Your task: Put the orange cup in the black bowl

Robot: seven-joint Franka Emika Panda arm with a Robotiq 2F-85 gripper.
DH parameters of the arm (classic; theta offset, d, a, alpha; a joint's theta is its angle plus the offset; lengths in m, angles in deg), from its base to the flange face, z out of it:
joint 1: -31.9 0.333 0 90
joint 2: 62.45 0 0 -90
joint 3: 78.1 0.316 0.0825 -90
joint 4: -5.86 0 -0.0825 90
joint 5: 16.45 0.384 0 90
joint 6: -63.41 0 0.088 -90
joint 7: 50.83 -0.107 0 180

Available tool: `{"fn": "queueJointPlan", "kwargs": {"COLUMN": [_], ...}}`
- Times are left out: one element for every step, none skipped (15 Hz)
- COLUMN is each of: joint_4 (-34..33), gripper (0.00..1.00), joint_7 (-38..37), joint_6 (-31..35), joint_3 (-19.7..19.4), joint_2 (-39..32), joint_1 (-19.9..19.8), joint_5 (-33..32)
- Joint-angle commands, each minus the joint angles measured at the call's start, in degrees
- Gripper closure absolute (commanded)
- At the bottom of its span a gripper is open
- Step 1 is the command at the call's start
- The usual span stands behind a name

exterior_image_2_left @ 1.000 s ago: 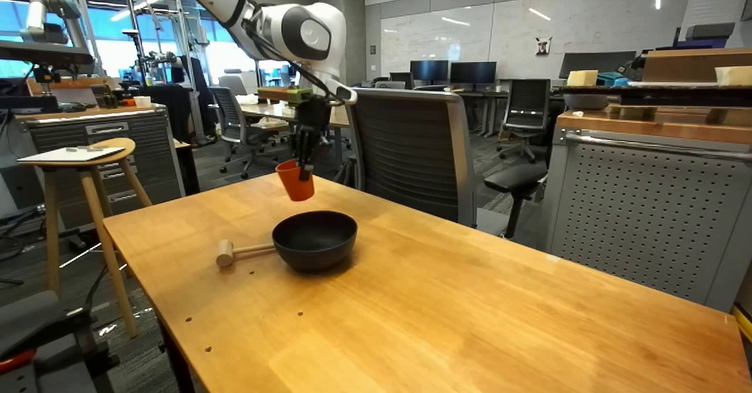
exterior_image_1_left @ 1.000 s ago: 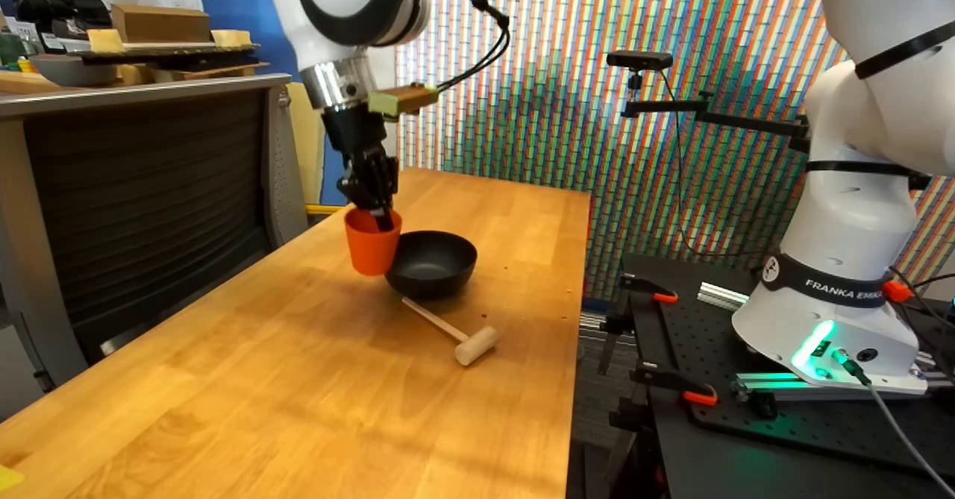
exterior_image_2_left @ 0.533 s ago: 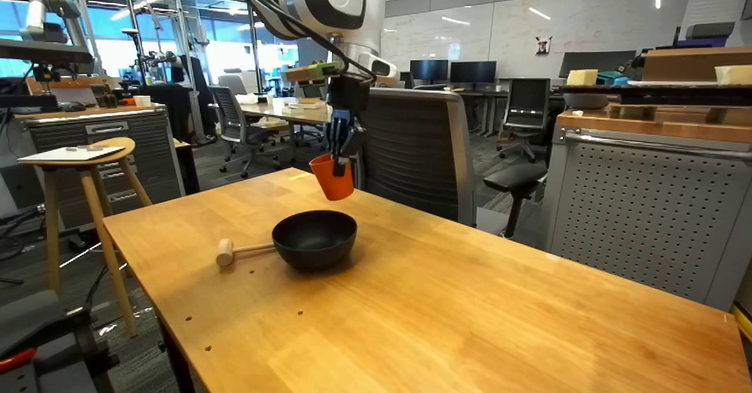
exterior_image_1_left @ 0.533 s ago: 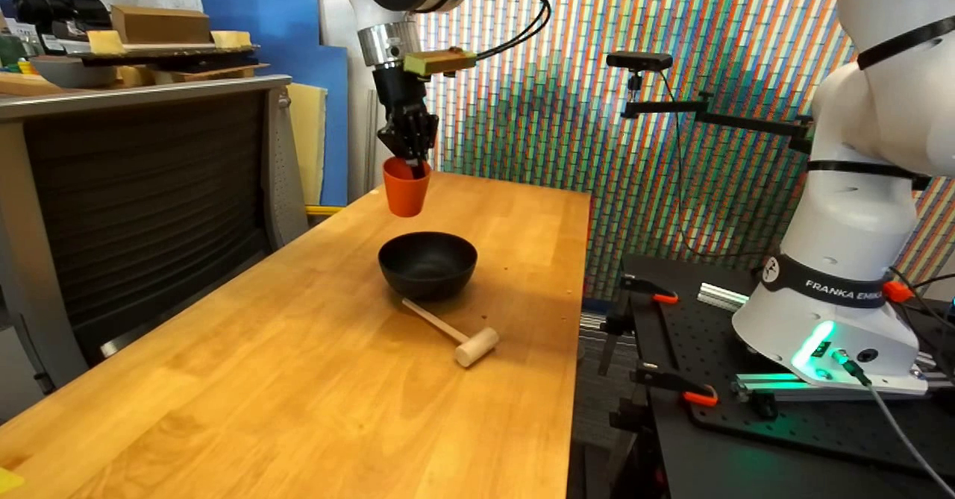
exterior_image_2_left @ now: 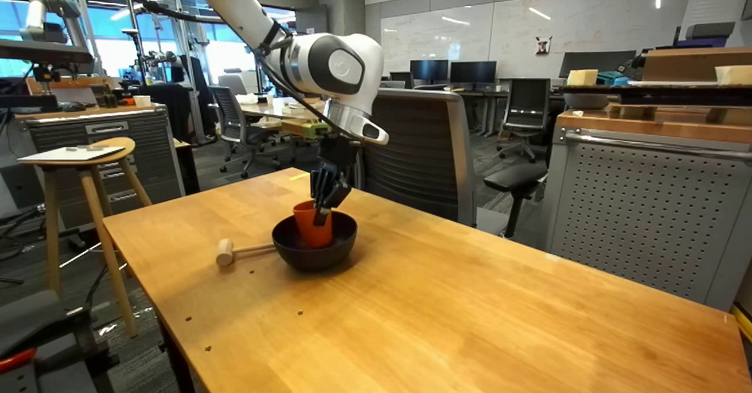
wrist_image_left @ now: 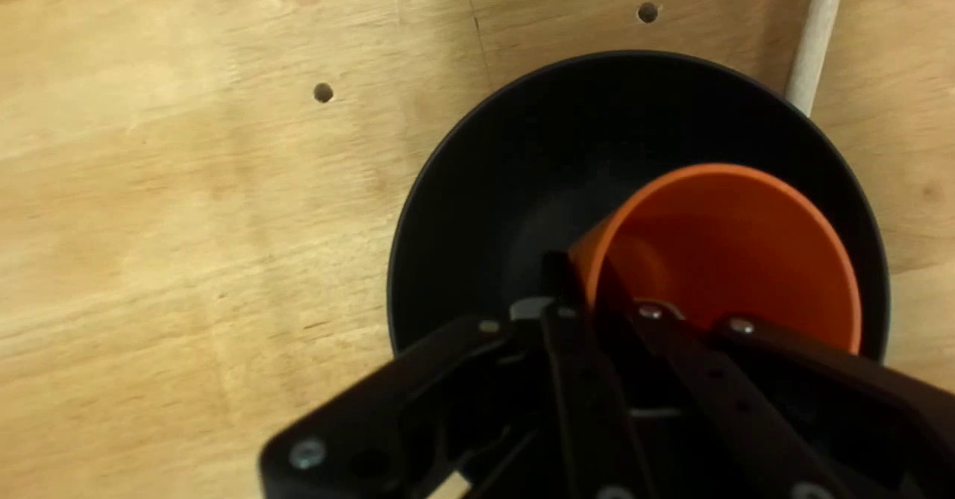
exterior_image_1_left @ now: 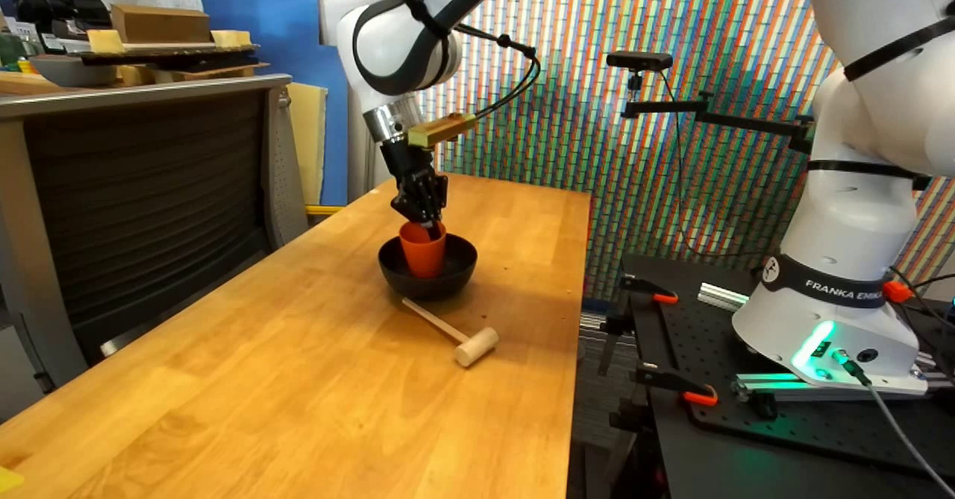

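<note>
The orange cup is inside the black bowl, slightly tilted, with its rim above the bowl's rim. It shows the same way in an exterior view, with the cup inside the bowl. My gripper is shut on the cup's wall, one finger inside and one outside. In the wrist view the fingers pinch the rim of the cup, which sits toward one side of the bowl. Whether the cup's base touches the bowl's bottom is hidden.
A small wooden mallet lies beside the bowl on the wooden table, its handle end close to the bowl. It also shows in an exterior view and the wrist view. An office chair stands at the table's edge.
The gripper carried the cup from beside the bowl to above it, then lowered it into the bowl. The bowl and mallet have stayed in place.
</note>
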Motion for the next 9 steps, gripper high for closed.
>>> {"fn": "queueJointPlan", "kwargs": {"joint_4": [-2.15,-2.2,-2.57,-2.18,-1.47,-0.63,0.34,1.29,2.18], "gripper": [0.95,0.68,0.67,0.6,0.52,0.45,0.38,0.28,0.22], "joint_7": [-0.95,-0.79,-0.35,0.38,0.89,1.63,2.22,3.02,3.26], "joint_6": [0.08,-0.23,-0.41,-0.46,-0.44,-0.25,0.06,0.12,0.71], "joint_3": [0.24,0.24,0.22,0.36,0.41,0.39,0.35,0.23,0.05], "joint_2": [-3.97,-4.37,-4.05,-2.62,-0.89,1.28,3.76,6.41,9.04], "joint_1": [-0.15,-0.41,-0.67,-0.96,-0.98,-0.87,-0.76,-0.56,-0.17], "joint_5": [1.1,1.4,1.5,1.62,1.39,0.82,0.4,-0.4,-1.27]}}
